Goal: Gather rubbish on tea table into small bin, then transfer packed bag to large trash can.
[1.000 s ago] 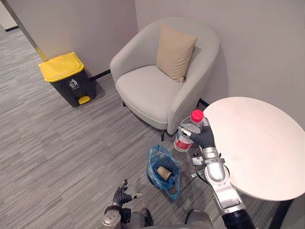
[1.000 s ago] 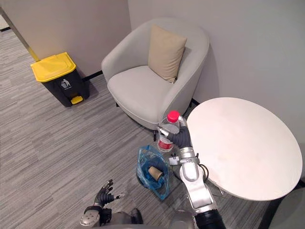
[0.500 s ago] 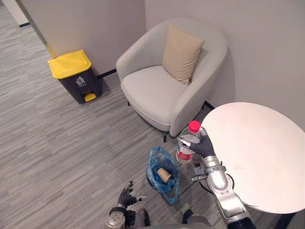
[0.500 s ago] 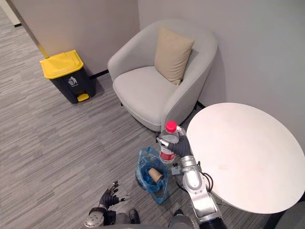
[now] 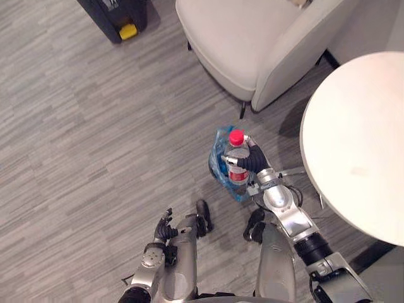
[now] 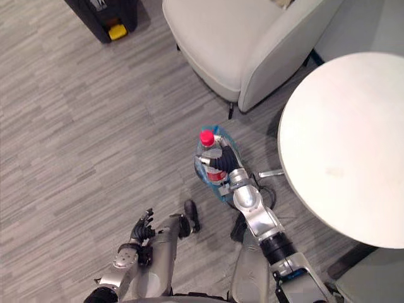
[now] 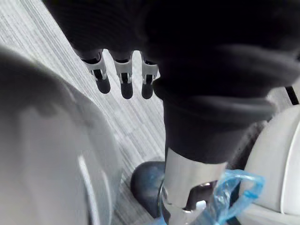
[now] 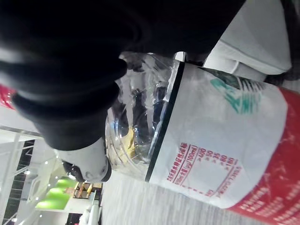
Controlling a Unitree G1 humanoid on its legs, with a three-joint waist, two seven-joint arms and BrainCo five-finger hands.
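My right hand (image 5: 251, 161) is shut on a clear plastic bottle (image 5: 237, 158) with a red cap and a red-and-white label. It holds the bottle upright, directly over the small bin lined with a blue bag (image 5: 218, 144) on the floor. The bottle hides most of the bin's opening. In the right wrist view the bottle (image 8: 211, 140) lies against the palm, with the thumb (image 8: 89, 164) curled round it. My left hand (image 5: 163, 227) hangs low at my side, open and holding nothing, and its fingers (image 7: 124, 77) are straight. The blue bag (image 7: 229, 192) also appears past it.
The round white tea table (image 5: 353, 139) stands to the right of the bin, its top bare. A grey armchair (image 5: 252, 38) is just behind the bin. The large black trash can (image 5: 120, 16) with a yellow pedal sits at the far left on the grey carpet.
The camera has tipped down, so the whole scene has shifted. My right hand has carried the bottle from beside the table's edge to over the blue-bagged bin.
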